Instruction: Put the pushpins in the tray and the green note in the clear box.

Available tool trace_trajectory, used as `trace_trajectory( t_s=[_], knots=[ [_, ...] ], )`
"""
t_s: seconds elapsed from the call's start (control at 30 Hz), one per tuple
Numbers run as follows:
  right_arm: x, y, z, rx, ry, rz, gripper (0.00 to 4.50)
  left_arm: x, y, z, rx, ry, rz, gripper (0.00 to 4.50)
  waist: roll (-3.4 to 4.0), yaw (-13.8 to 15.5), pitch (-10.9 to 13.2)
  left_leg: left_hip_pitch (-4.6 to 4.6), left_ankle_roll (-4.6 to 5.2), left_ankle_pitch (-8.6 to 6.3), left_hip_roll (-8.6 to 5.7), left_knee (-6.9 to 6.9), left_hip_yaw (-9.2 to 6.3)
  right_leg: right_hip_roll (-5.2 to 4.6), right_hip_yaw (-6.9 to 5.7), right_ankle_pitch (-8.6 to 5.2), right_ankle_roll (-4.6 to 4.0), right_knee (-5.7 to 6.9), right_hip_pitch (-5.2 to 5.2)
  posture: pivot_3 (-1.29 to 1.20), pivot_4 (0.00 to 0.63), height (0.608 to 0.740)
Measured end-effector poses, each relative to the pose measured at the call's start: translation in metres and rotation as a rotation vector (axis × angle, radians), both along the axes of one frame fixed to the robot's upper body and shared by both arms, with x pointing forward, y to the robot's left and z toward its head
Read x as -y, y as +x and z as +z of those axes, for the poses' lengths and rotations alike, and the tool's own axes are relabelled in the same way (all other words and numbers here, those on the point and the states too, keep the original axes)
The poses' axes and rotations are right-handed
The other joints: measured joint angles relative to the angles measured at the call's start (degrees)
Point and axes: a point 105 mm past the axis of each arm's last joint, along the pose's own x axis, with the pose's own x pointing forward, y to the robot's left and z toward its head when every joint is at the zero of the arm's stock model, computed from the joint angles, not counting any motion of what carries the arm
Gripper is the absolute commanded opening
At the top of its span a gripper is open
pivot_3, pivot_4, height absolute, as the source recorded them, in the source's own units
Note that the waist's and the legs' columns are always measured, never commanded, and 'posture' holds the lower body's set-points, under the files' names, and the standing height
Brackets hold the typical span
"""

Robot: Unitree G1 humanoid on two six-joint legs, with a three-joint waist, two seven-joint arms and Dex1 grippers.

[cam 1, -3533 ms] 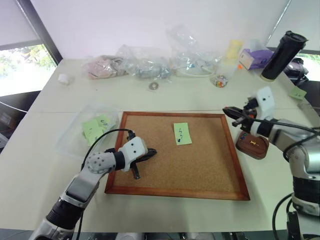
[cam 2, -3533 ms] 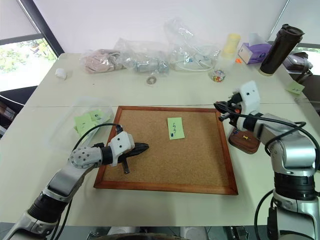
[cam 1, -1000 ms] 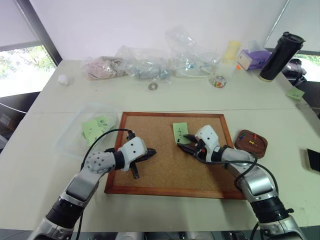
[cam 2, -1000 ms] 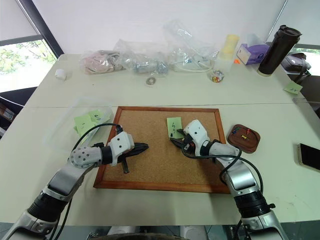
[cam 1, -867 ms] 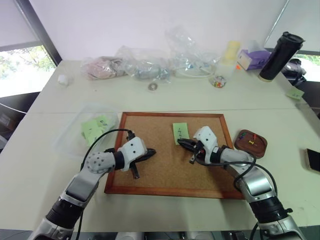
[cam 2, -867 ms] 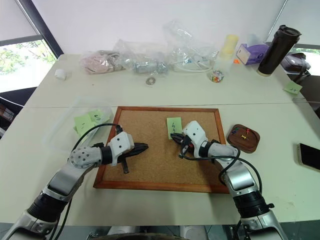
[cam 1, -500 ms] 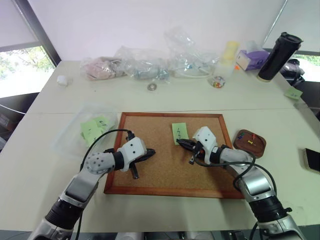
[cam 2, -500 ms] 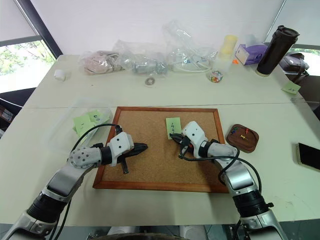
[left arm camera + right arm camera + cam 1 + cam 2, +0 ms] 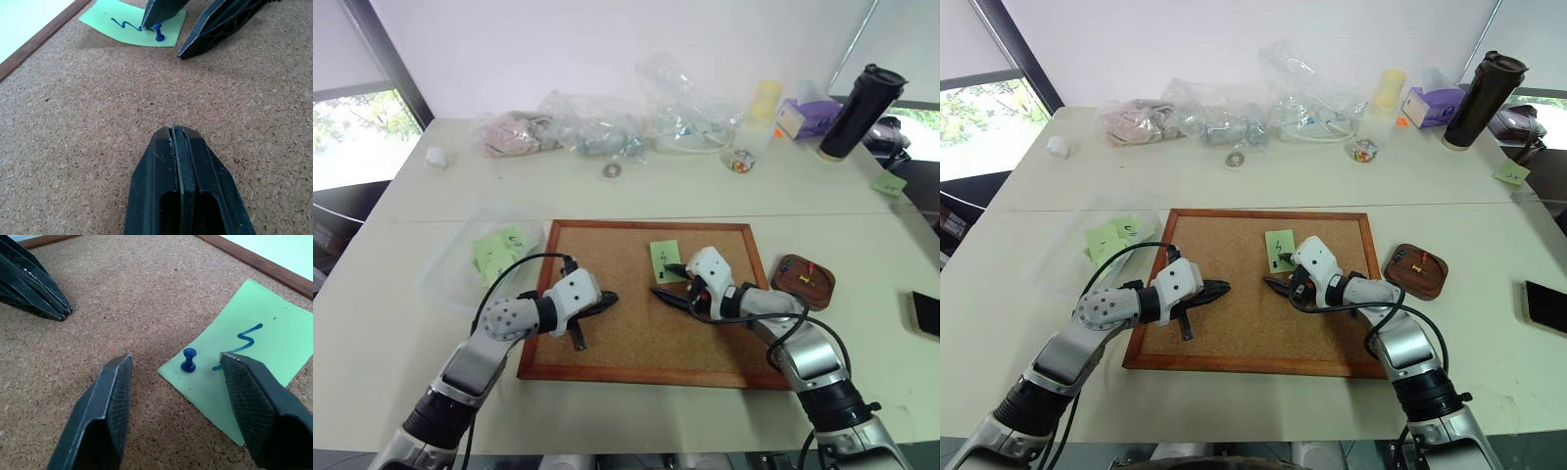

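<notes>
While the clear box (image 9: 484, 262) is sitting on the surface just left of the corkboard (image 9: 607, 343) with green slips already inside, the left claw (image 9: 604, 299) is resting fully closed over the cork, gripping nothing. Right of it, the right claw (image 9: 178, 396) is standing open, its fingers straddling the blue pushpin (image 9: 188, 360) that is pinning the near corner of the green note (image 9: 244, 357) to the board. One finger is lying over the note itself, so a closing pinch is risking catching or creasing the paper with the pin, or skidding off the tiny head. At the far right, the leather tray (image 9: 803, 283) is waiting beside the board, a red pushpin (image 9: 813, 268) already lying in it.
</notes>
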Motion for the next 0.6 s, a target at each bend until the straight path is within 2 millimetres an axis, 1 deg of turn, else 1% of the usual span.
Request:
trace_trajectory(
  t_s=[0.1, 0.4, 0.6],
  knots=[
    [0.0005, 0.0028, 0.0002, 0.002, -0.001, -0.008, 0.07, 0.0001, -0.0001, 0.0001, 0.001, 0.000, 0.000, 0.00, -0.01, 0.00, 0.00, 0.00, 0.00, 0.00, 0.00, 0.00, 0.00, 0.00, 0.00, 0.00, 0.00, 0.00, 0.00, 0.00, 0.150, 0.740],
    [0.0003, 0.0047, 0.0021, 0.002, -0.001, -0.010, 0.03, 0.0009, -0.0006, 0.0016, 0.008, -0.002, -0.001, 0.00, -0.04, 0.00, -0.04, 0.01, 0.00, 0.00, 0.00, 0.00, 0.00, 0.00, 0.00, 0.00, 0.00, 0.00, 0.01, 0.00, 0.150, 0.740],
    [0.0035, 0.0037, 0.0070, -0.026, 0.029, -0.028, 0.03, 0.0021, -0.0009, 0.0019, 0.007, -0.001, -0.005, 0.00, -0.03, 0.05, -0.03, -0.10, 0.00, 0.00, 0.00, 0.00, 0.00, -0.02, 0.00, 0.00, 0.00, 0.00, -0.10, 0.00, 0.150, 0.740]
  ],
)
